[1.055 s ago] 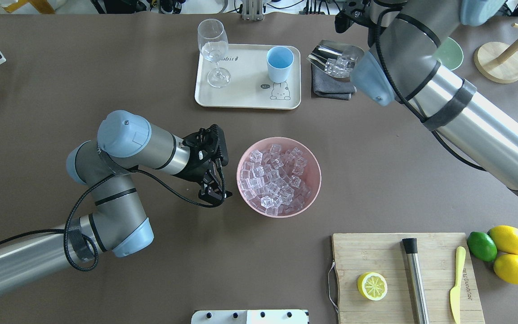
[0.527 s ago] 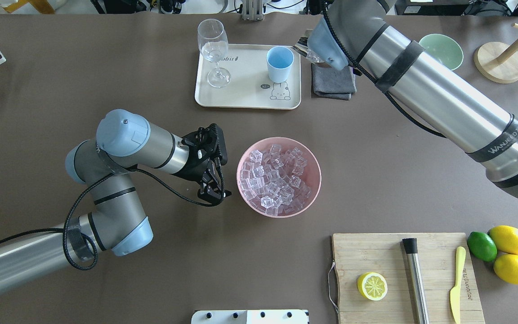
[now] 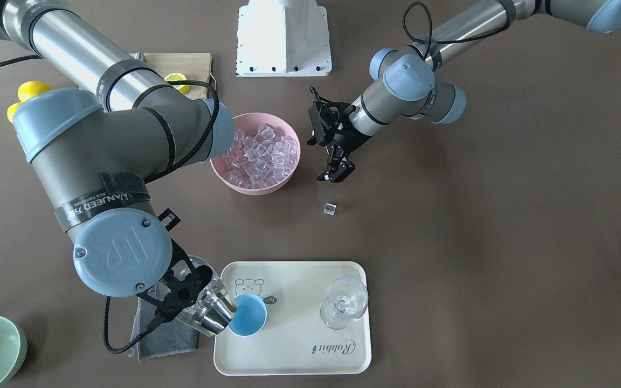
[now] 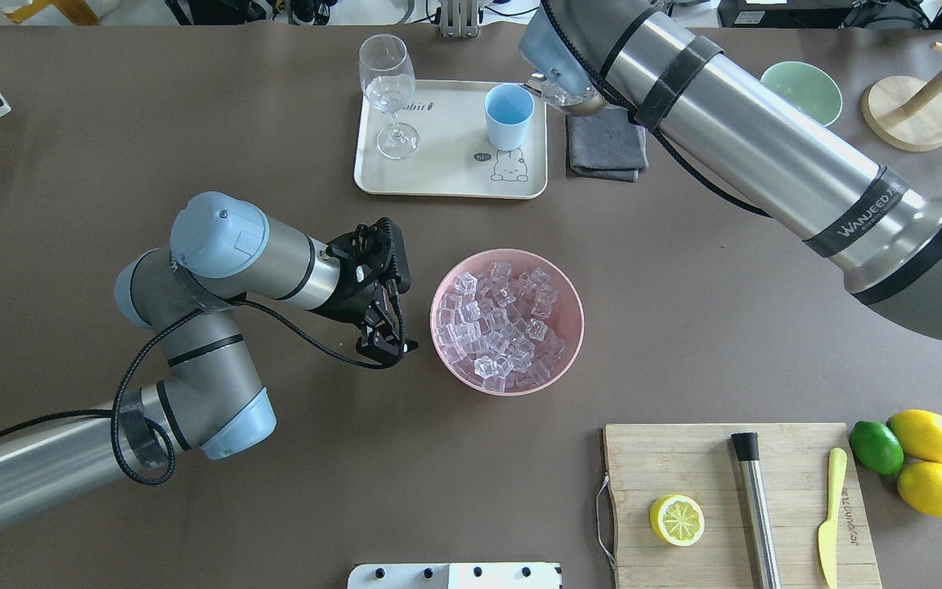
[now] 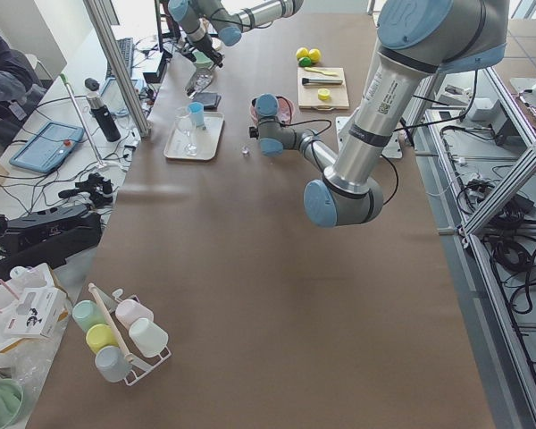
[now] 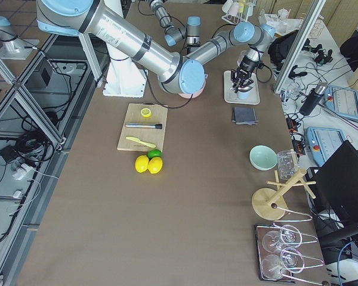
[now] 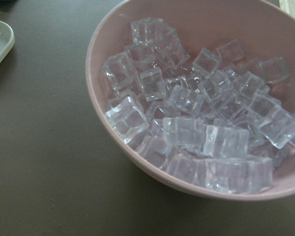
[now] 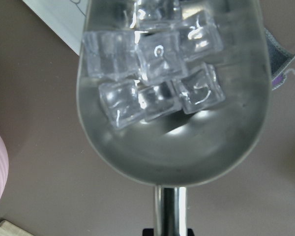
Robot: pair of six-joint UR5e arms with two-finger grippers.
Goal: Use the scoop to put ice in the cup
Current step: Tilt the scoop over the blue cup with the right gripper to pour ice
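Observation:
My right gripper (image 3: 181, 293) is shut on the handle of the steel scoop (image 3: 211, 310). The scoop tilts with its lip at the rim of the light-blue cup (image 3: 248, 315), which stands on the cream tray (image 3: 299, 355). Several ice cubes (image 8: 152, 64) lie in the scoop's trough (image 8: 172, 147). From overhead my right arm hides most of the scoop beside the cup (image 4: 509, 114). More ice (image 4: 500, 323) fills the pink bowl (image 4: 573, 294). One loose cube (image 3: 330, 209) lies on the table. My left gripper (image 4: 385, 345) is open and empty, just left of the bowl.
A wine glass (image 4: 389, 94) stands on the tray's left part. A grey cloth (image 4: 606, 147) lies right of the tray and a pale green bowl (image 4: 802, 92) further right. A cutting board (image 4: 684, 466) with a lemon half, steel rod and knife is at front right, beside lemons (image 4: 929, 458).
My right arm has swung left and carried the scoop of ice from over the grey cloth to the cup's rim. My left arm has drifted slightly away from the bowl.

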